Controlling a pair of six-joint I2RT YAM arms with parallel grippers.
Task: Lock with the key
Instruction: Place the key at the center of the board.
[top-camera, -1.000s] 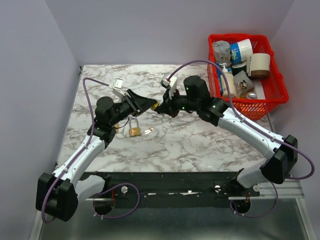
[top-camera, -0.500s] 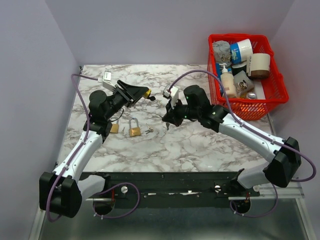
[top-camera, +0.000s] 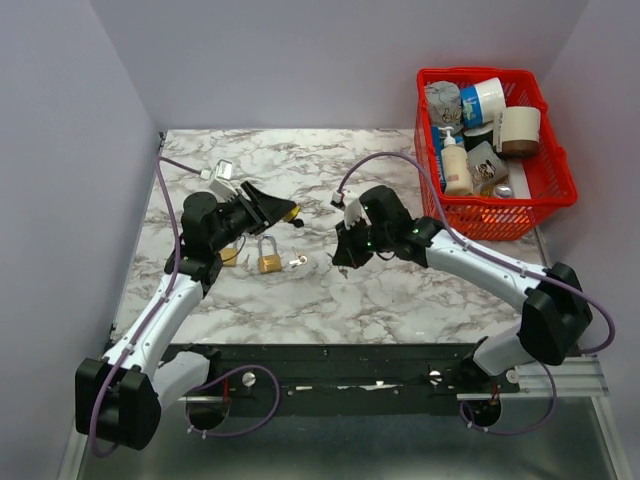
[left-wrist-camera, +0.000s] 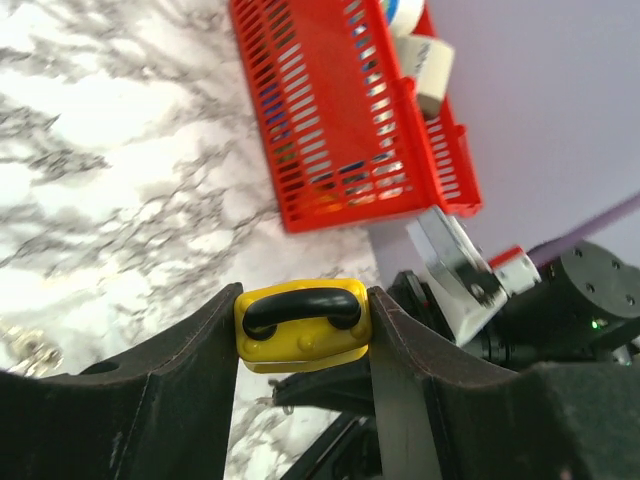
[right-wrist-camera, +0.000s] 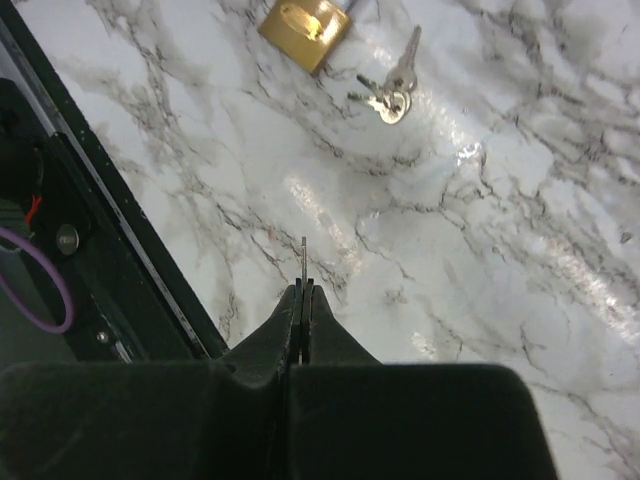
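Gripping a yellow lock (left-wrist-camera: 303, 325) between its fingers, the left gripper (top-camera: 275, 211) hangs above the worktop (top-camera: 400, 290). The right gripper (right-wrist-camera: 303, 292) is closed on a thin key (right-wrist-camera: 304, 256) that points down at the worktop. A brass padlock (right-wrist-camera: 305, 30) and spare keys (right-wrist-camera: 392, 95) lie side by side between the arms.

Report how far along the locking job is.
Done: both pieces are picked up. In hand: the left gripper holds the small yellow padlock with a black shackle; the right gripper is shut on a thin metal key. Remaining: the grippers are apart, and the key and padlock must be put down.
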